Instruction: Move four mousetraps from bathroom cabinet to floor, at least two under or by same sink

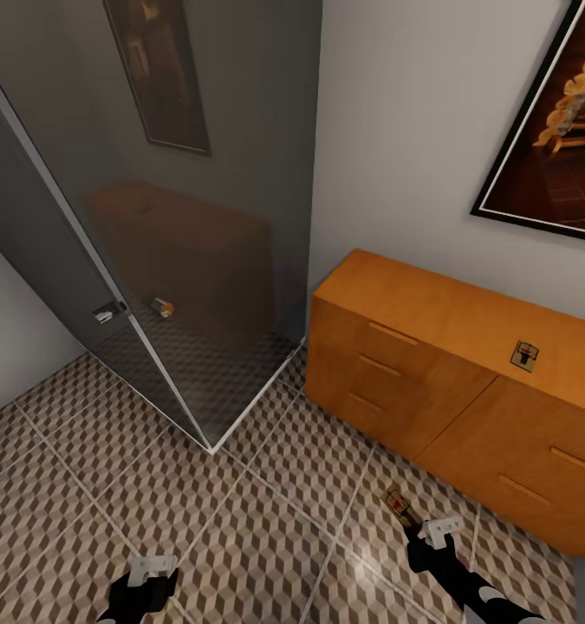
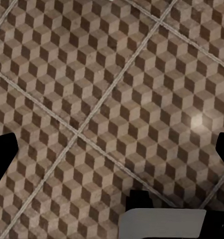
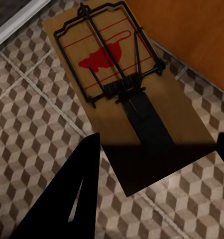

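My right gripper (image 1: 438,526) is shut on a mousetrap (image 1: 400,505), a small wooden board with black wire and a red mark, held low over the bathroom floor (image 1: 266,520) in front of the cabinet (image 1: 431,390). In the right wrist view the mousetrap (image 3: 117,84) sticks out ahead of the right gripper (image 3: 160,139), with its near end between the fingers. Another mousetrap (image 1: 525,353) lies on the cabinet top. My left gripper (image 1: 151,565) hangs open over the floor tiles (image 2: 112,74), and the left gripper (image 2: 117,137) has nothing between its fingers. The sink is out of view.
A glass shower enclosure (image 1: 179,260) with a white-framed corner (image 1: 212,446) stands at the left, close to the cabinet's left end. A framed picture (image 1: 552,130) hangs on the wall above the cabinet. Open tiled floor lies between the two arms.
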Robot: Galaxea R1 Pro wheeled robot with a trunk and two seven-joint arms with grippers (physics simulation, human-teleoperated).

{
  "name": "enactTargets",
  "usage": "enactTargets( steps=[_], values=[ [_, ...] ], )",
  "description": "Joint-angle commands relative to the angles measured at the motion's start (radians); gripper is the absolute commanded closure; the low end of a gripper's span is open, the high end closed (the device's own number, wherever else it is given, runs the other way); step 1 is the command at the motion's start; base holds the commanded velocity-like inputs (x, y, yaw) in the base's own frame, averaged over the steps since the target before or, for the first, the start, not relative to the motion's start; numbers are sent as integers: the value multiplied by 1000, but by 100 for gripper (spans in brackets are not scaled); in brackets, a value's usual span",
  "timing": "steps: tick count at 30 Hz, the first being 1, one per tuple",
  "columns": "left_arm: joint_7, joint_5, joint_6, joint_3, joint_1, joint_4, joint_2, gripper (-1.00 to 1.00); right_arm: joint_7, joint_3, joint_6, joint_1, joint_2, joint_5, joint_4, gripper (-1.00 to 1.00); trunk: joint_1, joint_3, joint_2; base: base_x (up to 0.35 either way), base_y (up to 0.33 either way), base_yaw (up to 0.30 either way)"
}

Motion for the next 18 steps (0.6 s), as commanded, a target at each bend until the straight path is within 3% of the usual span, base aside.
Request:
enactTargets(
  steps=[1, 18],
  values=[
    [-2, 9, -7, -9, -2, 4, -1, -100, 10, 5, -2, -1, 0, -12, 1, 100, 1, -2, -2, 0, 0, 0],
    [-2, 9, -7, -9, -2, 4, -6, -100, 9, 6, 14, -1, 4, -12, 1, 100, 1, 0, -2, 0, 0, -18]
  ],
)
